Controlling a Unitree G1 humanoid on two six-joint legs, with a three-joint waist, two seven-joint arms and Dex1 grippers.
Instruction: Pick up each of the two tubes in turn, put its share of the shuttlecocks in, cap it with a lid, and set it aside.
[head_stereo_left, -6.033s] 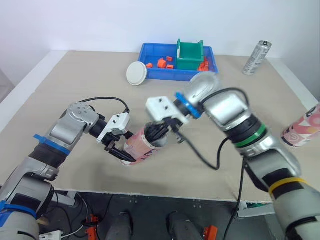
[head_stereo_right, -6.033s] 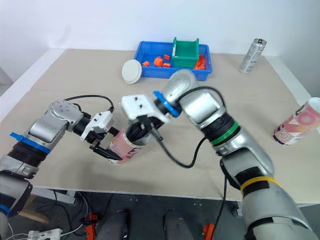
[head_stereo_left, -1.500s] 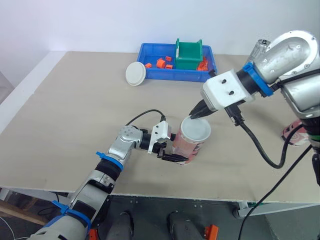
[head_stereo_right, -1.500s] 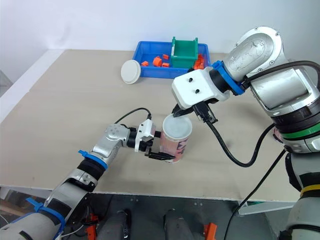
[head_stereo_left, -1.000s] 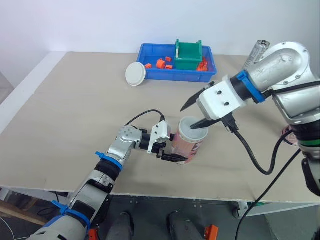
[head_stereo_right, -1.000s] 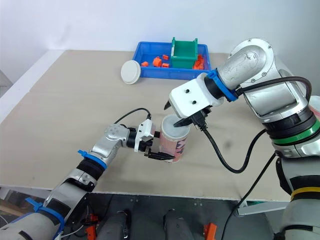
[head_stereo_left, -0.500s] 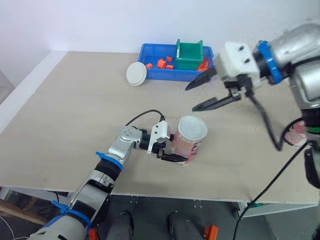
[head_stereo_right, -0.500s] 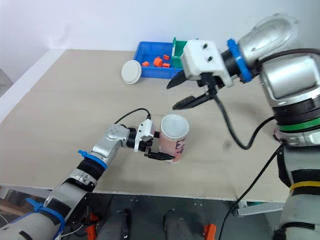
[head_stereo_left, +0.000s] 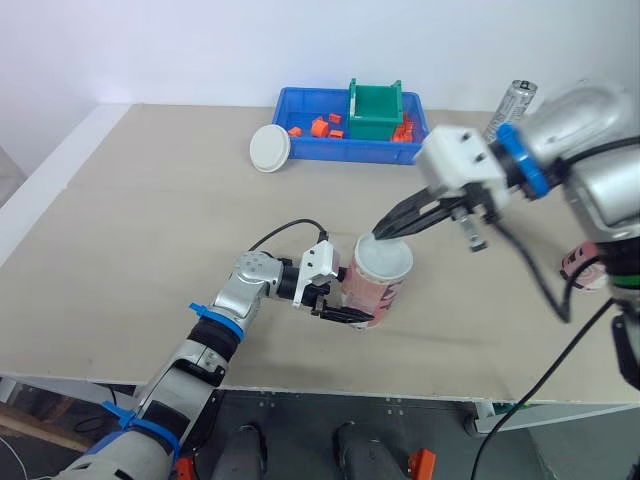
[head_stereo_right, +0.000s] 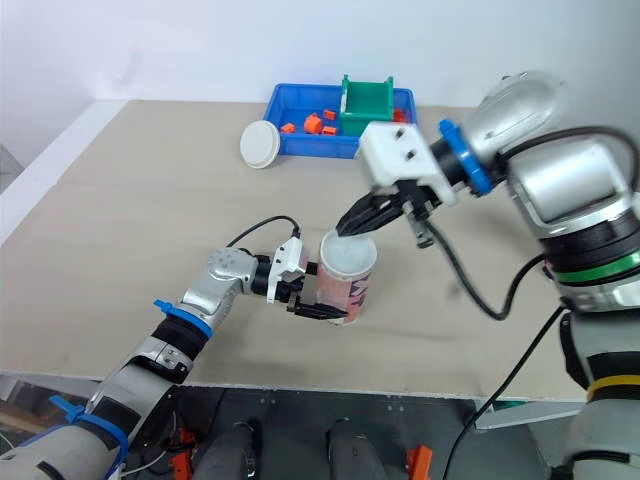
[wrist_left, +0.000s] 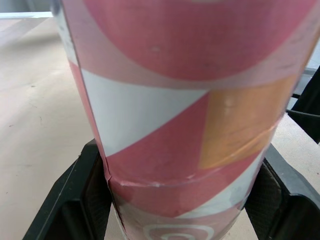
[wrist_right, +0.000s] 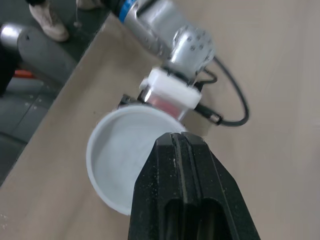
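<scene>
Tabletop (head_stereo_left: 150, 200) of pale beige is seen across the head views, and everything else is carried on it. At its 12 o'clock edge a blue tray (head_stereo_left: 300, 150) is set, and a green bin (head_stereo_left: 375, 108) is stood inside the tray toward its 3 o'clock end.

Toward 6 o'clock of the table's middle, a pink, white and orange tube (head_stereo_left: 375, 290) is held close to upright, leaned slightly toward 1 o'clock. Whether its base is rested on the table cannot be told. It is clamped low on its body by the left gripper (head_stereo_left: 350, 305), reached in from 9 o'clock, with one black finger (wrist_left: 75, 200) pressed to each side of the wall.

A second tube (head_stereo_left: 585, 262) of the same pattern is glimpsed at 3 o'clock, by the table's edge and well apart from the first. A silver can (head_stereo_left: 512, 100) is stood at 2 o'clock, beyond the tray's end.

A loose lid (head_stereo_left: 270, 147), round and white, is laid just beside the tray at its 9 o'clock end.

The held tube's mouth is covered by a white lid (head_stereo_left: 383, 258), seated with its rim up. The right gripper (head_stereo_left: 383, 232) is brought down from 2 o'clock with its two fingers pressed together, nothing gripped, and their tips are placed at the lid's 12 o'clock rim.

Small orange pieces (head_stereo_left: 322, 126) are scattered in the tray.
</scene>
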